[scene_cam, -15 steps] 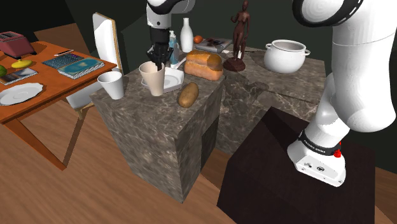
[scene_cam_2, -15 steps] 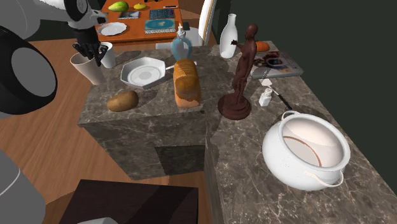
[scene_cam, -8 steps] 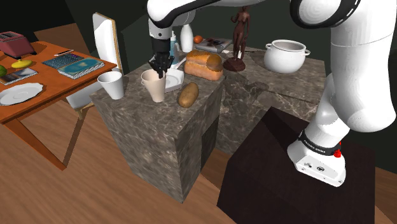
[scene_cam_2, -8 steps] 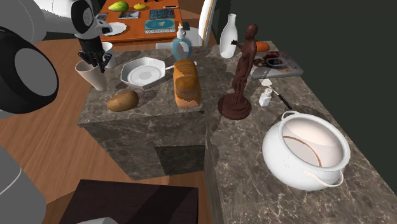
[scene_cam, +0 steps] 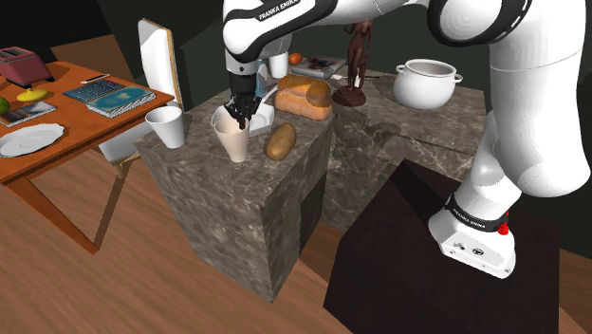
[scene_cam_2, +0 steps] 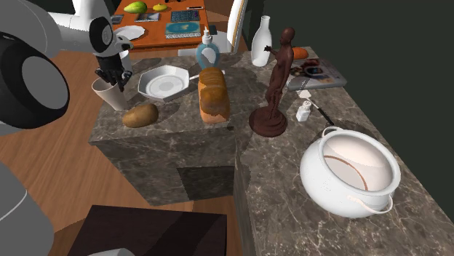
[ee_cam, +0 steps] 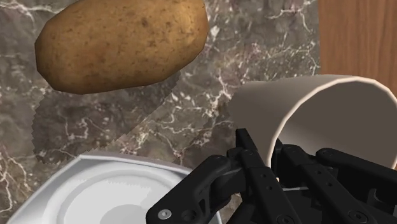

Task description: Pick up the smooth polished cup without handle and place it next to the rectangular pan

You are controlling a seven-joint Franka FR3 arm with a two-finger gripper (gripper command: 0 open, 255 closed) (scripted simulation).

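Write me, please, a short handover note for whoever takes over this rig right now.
The gripper is shut on the rim of the beige cup, one finger inside and one outside.
The cup is close beside the white pan, with the potato on its other side. I cannot tell whether its base touches the counter.
Done: cup grasped, now next to the pan.
Left: make sure it stands on the counter, open the fingers, lift clear.

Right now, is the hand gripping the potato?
No, the hand grips the beige cup at its rim, and the potato lies apart on the counter.
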